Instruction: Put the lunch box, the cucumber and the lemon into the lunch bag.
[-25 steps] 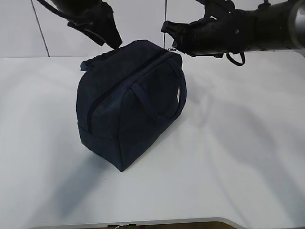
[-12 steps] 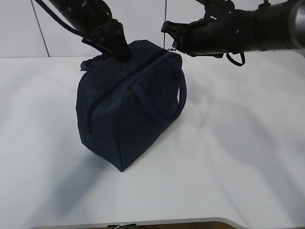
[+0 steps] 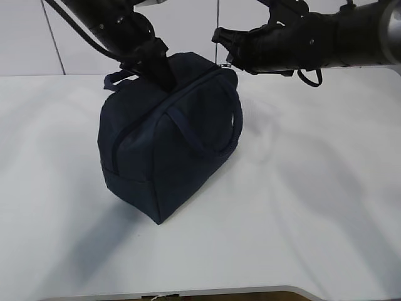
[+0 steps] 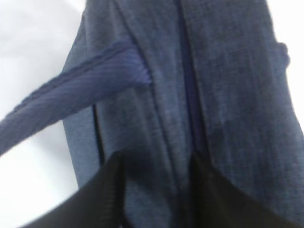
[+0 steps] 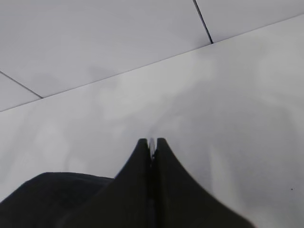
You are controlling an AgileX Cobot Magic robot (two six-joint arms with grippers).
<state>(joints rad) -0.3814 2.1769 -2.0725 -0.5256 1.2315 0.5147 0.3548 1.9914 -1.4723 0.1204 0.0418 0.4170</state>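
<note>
A white table [image 3: 301, 207] fills the frame under a pale panelled wall, and the bag [image 3: 166, 141] stands left of centre, zipped shut, one handle [image 3: 213, 122] draped down its near side. From the upper left the left gripper [image 3: 164, 78] presses into the bag's top; in the left wrist view its fingers [image 4: 102, 194] stand apart with a fold of fabric beside the zip [image 4: 190, 109] between them, though I cannot tell whether they grip it yet. From the upper right the right gripper [image 3: 224, 59] sits at the bag's far top corner, fingers together on a thin sliver of metal [image 5: 152, 145], probably the zip pull. The lunch box, cucumber and lemon are nowhere in view. The risk, as I judge it: if the left pinch takes only loose cloth, a tug on the pull could drag or tip the whole bag instead of running the zip; the thin metal could also slip from the right fingers.
</note>
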